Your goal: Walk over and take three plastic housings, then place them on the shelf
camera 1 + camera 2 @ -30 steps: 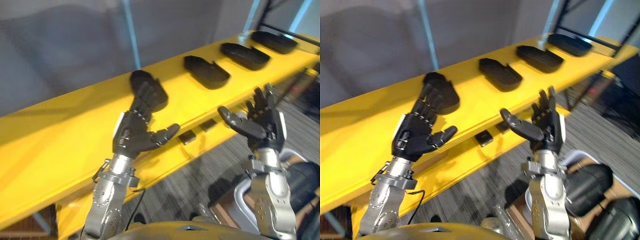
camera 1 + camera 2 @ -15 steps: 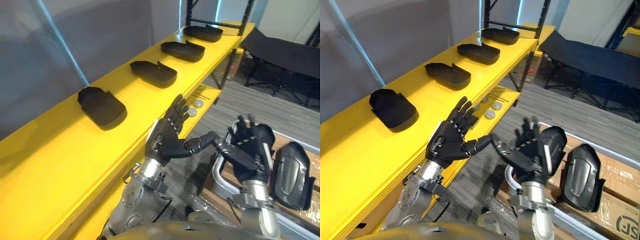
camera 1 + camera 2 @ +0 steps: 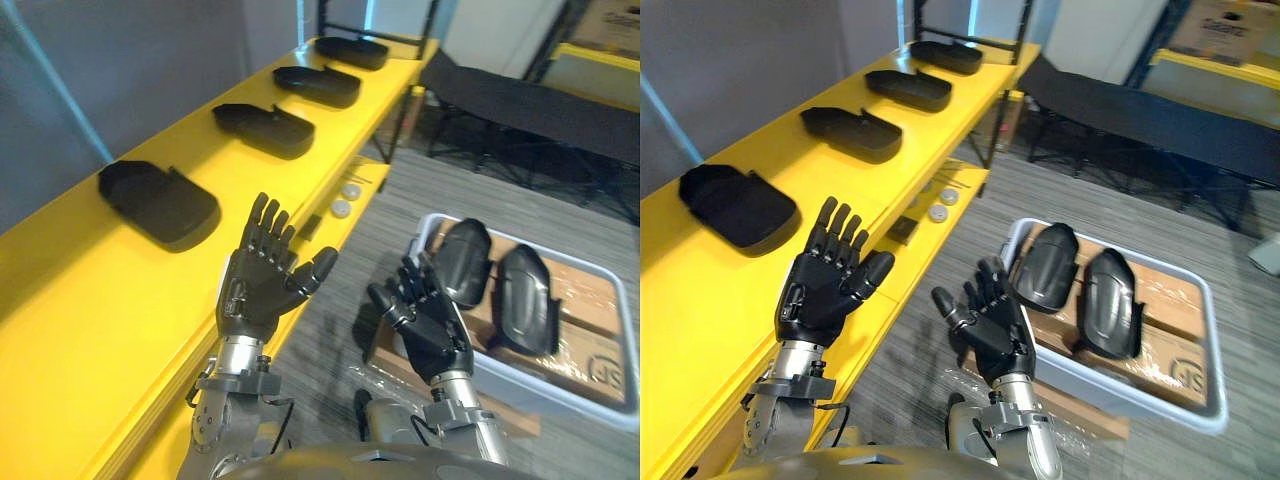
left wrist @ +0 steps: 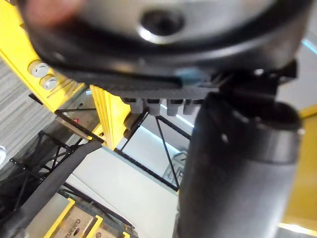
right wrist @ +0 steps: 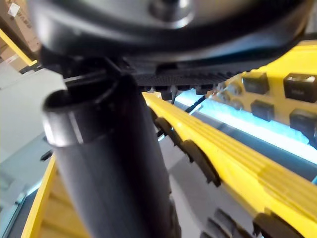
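Observation:
Several black plastic housings lie in a row on the yellow shelf [image 3: 120,300]; the nearest housing [image 3: 158,203] is at the left, another housing [image 3: 263,129] farther along, and a third housing [image 3: 317,85] beyond it. Two more housings [image 3: 462,275] [image 3: 525,310] rest in a white bin [image 3: 600,392] on the floor at the right. My left hand [image 3: 260,290] is raised beside the shelf's edge, open and empty. My right hand [image 3: 425,322] is also raised, open and empty, just left of the bin.
A lower yellow shelf holds small round parts [image 3: 345,200] and a dark block. A black folding cot [image 3: 530,105] stands at the back right. The bin sits on cardboard [image 3: 600,340] over grey carpet.
The camera has swung right, so the bin with two housings has come more fully into view. Both hands stay raised and open; the right hand now sits lower and nearer the bin.

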